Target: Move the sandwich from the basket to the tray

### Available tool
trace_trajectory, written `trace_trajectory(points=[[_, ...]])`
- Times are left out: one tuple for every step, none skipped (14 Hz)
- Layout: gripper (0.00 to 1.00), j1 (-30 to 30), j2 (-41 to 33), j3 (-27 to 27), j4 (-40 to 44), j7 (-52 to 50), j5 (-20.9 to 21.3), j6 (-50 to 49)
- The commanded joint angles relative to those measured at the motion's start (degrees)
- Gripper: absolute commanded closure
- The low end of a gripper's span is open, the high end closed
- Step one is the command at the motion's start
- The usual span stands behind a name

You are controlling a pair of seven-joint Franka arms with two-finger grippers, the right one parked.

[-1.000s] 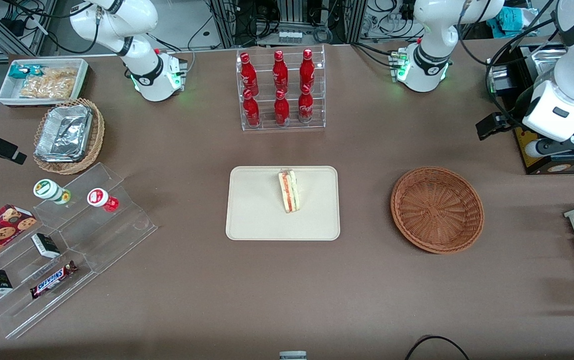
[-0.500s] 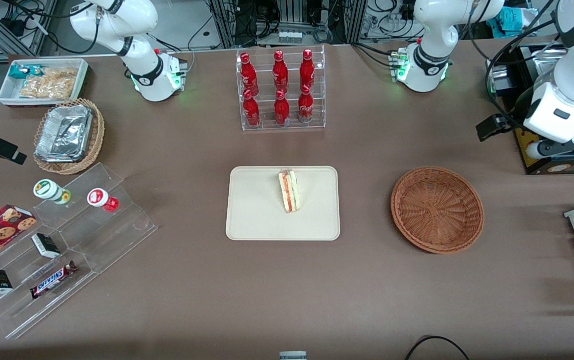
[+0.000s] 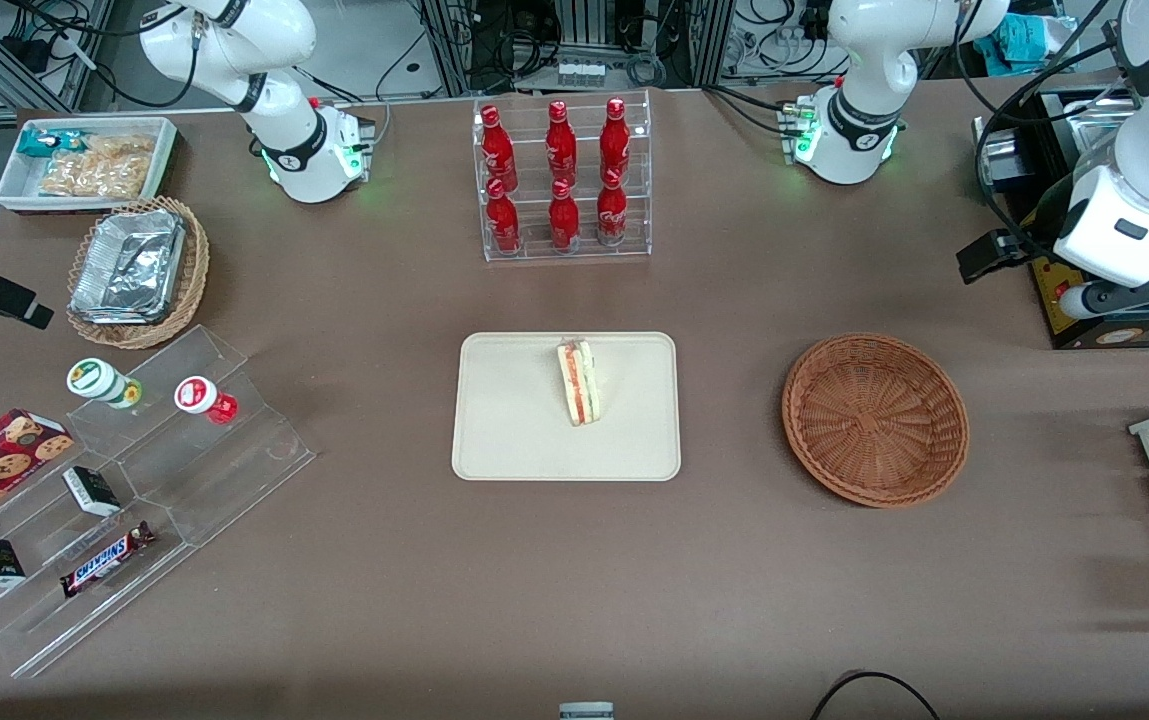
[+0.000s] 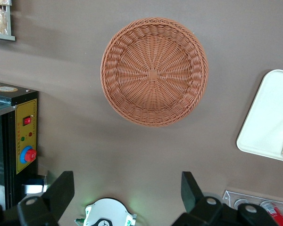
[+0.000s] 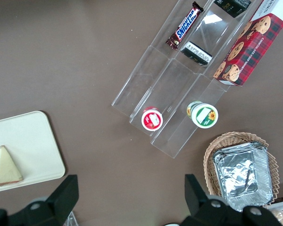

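The sandwich (image 3: 578,382) lies on its side on the tray (image 3: 514,440) at the centre of the front frame, a little above the tray's middle, and the basket (image 3: 875,418) at centre right holds nothing, so by my reading the transfer has not begun and the sandwich has yet to be picked up. The gripper (image 4: 127,200) hangs high at the right edge of the front frame, toward the working arm's end of the bench (image 3: 574,580) and well apart from both basket and tray; in the left wrist view its two fingers stand wide apart with nothing between them. The chief risk now seems to be the arm's own surroundings: it sits just above the black control box (image 4: 14,141) with the red button, and cables drape around it at upper right, so a careless swing could snag a cable or knock that box. A lesser risk would be a clumsy reach toward the tray, which could nudge the sandwich off its low rim. The sandwich itself looks settled and unlikely to shift unaided.
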Motion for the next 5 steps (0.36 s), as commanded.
trace_trajectory(points=[[0.0, 0.57, 0.41, -0.59, 0.65, -0.34, -0.59, -0.22], [0.0, 0.48, 0.76, -0.59, 0.73, -0.34, -0.59, -0.14], [0.0, 0.48, 0.85, -0.68, 0.74, -0.34, -0.51, 0.04], [0.0, 0.48, 0.85, -0.68, 0.82, -0.25, -0.42, 0.3], [0.0, 0.39, 0.93, -0.68, 0.82, -0.17, -0.33, 0.48]])
